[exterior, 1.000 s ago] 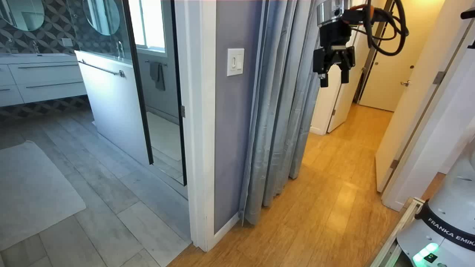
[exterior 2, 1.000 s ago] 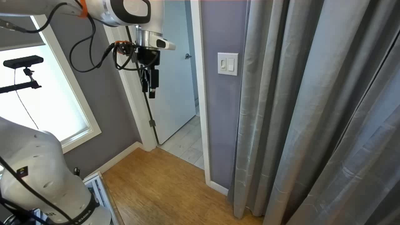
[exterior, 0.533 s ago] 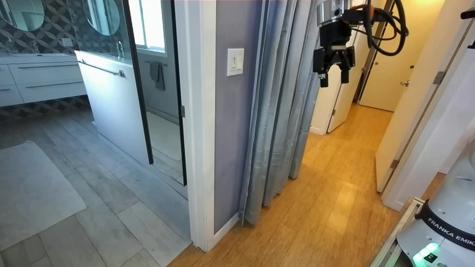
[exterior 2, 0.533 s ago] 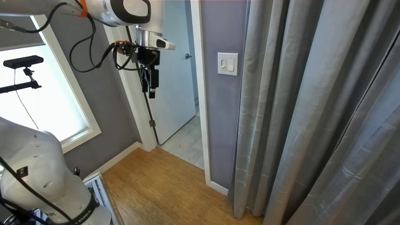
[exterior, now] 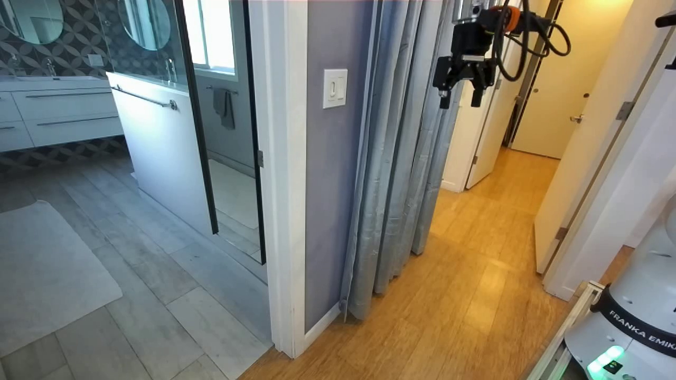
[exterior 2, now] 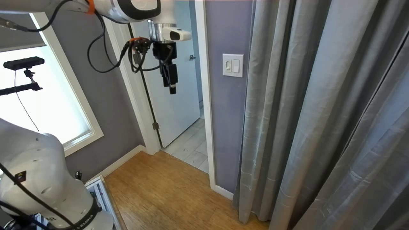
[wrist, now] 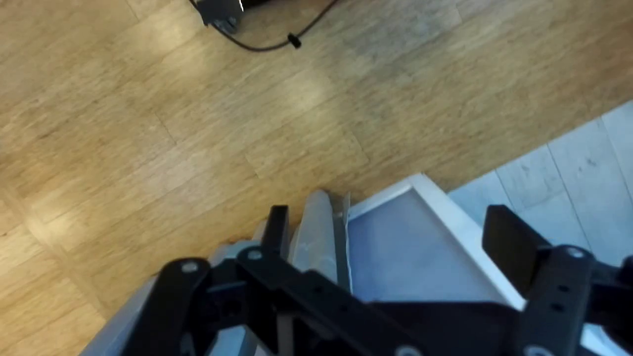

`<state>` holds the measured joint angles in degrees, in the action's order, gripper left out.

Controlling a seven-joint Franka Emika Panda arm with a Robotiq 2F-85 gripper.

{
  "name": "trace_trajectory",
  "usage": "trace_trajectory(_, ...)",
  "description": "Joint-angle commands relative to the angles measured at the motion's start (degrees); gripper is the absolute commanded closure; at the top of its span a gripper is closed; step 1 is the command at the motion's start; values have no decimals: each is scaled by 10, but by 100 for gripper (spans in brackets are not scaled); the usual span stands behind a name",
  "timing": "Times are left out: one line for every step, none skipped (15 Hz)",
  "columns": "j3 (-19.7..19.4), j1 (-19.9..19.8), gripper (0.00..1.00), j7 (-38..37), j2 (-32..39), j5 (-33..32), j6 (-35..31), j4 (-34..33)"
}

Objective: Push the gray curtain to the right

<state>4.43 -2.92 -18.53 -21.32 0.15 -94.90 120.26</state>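
Note:
The gray curtain hangs to the floor in vertical pleats, beside the lavender wall, in both exterior views (exterior: 396, 158) (exterior 2: 303, 127). Its lower folds show in the wrist view (wrist: 316, 237), partly hidden behind a finger. My black gripper points down, high above the floor, in both exterior views (exterior: 460, 100) (exterior 2: 170, 88). It is apart from the curtain, with a gap seen in an exterior view. In the wrist view the gripper (wrist: 385, 217) is open, its fingers wide apart with nothing between them. The curtain's top is out of view.
The lavender wall (exterior: 332, 184) with a white switch plate (exterior: 335, 88) adjoins the curtain. A white door frame (exterior: 285, 184) opens to a bathroom. White doors (exterior: 597, 132) stand along the hallway. A window (exterior 2: 48, 95) and a camera on a bar (exterior 2: 24, 63) are near the arm.
In the last half second my gripper has moved up and toward the curtain's side, with the arm and cables shifting along. The curtain has not visibly moved.

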Motion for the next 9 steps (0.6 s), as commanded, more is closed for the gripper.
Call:
trace_trajectory(-20, -23, 0, -28, 44, -23, -69, -76)
trace_trajectory(-25, -29, 0, -45, 58, -15, -81, -100)
trace_trajectory(-26, -34, 0, -56, 68, -23, -107, -118)
trace_trajectory(-27, -37, 0, -71, 78, -27, -131, -134)
trace_trajectory(-27, -39, 0, -91, 90, -26, -150, -156)
trace_trajectory(-25, -41, 0, -106, 101, -37, -179, -171)
trace_trajectory(-22, -40, 0, -126, 110, -44, -205, -184)
trace_trajectory(-19, -40, 0, -147, 123, -61, -232, -200)
trace_trajectory(-17, -41, 0, -171, 135, -78, -256, -214)
